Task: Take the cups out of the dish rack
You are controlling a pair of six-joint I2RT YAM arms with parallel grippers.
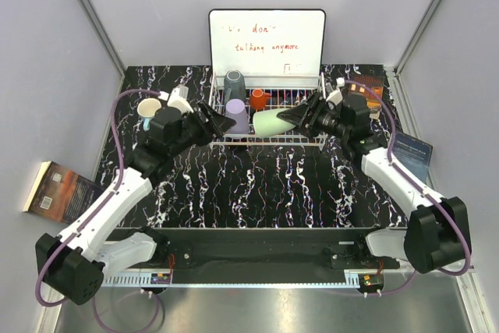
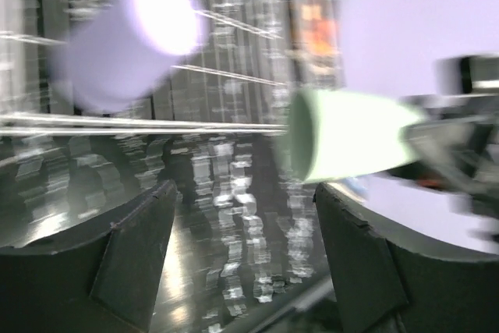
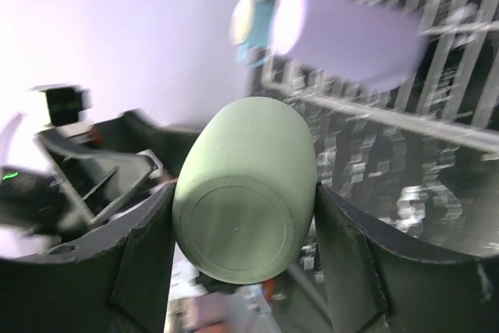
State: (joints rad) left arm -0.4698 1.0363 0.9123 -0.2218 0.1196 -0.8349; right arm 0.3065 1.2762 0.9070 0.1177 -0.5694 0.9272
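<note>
The white wire dish rack (image 1: 300, 139) stands at the back middle of the table. In it are a dark grey cup (image 1: 234, 82), a small orange cup (image 1: 259, 100) and a lilac cup (image 1: 236, 115) (image 2: 125, 44) (image 3: 343, 37). A pale green cup (image 1: 269, 122) (image 3: 245, 189) (image 2: 343, 134) lies on its side over the rack, with my right gripper (image 1: 290, 118) (image 3: 242, 220) shut on its base end. My left gripper (image 1: 222, 122) (image 2: 245, 200) hangs open and empty at the rack's left edge, beside the lilac cup. A light blue mug (image 1: 148, 108) stands on the table left of the rack.
A whiteboard (image 1: 267, 40) with red writing leans behind the rack. One book (image 1: 61, 190) lies off the table's left side, another book (image 1: 412, 154) at the right edge.
</note>
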